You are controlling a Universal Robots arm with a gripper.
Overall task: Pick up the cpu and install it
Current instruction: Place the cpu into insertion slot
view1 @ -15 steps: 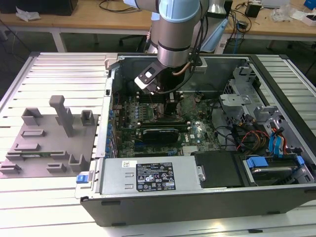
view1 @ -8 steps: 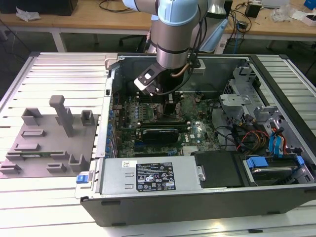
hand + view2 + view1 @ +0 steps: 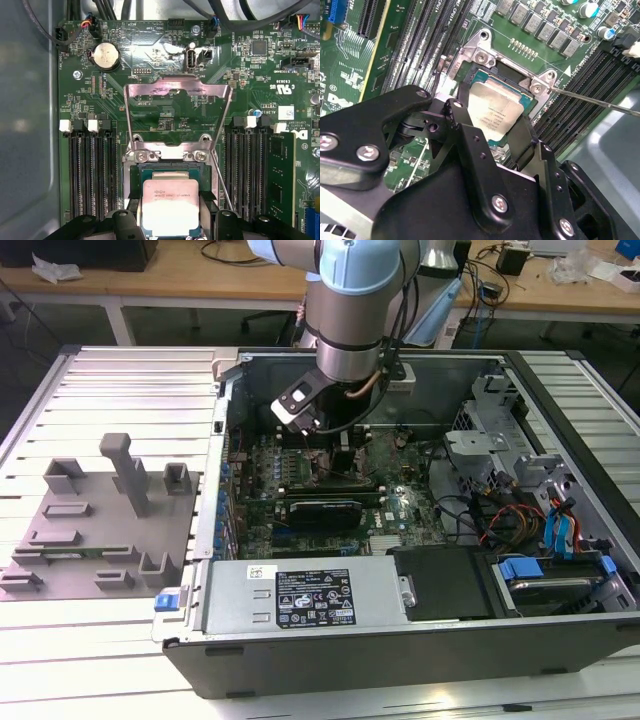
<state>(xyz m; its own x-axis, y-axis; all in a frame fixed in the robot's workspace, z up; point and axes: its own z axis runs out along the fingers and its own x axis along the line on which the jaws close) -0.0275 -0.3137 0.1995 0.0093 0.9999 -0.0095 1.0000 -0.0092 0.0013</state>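
The gripper [image 3: 492,122] is clamped on two opposite edges of the cpu [image 3: 496,107], which seems light, stiff and fragile, over the open socket [image 3: 165,173].

This looks like a robotics lab or an electronics workshop, not a home or an office. A robot arm [image 3: 350,310] hangs over a slotted aluminium table [image 3: 110,380], the kind you bolt rigs to. On it lies a desktop computer case [image 3: 400,650] with its side off. Next to that is a grey fixture plate [image 3: 100,540] of blocks and posts (clearly made to hold parts). Up close, the bare motherboard [image 3: 165,50] shows the cpu [image 3: 170,207] at its open socket [image 3: 165,156]. Behind stand wooden workbenches [image 3: 200,280] strewn with loose cables [image 3: 225,252] and small gear.
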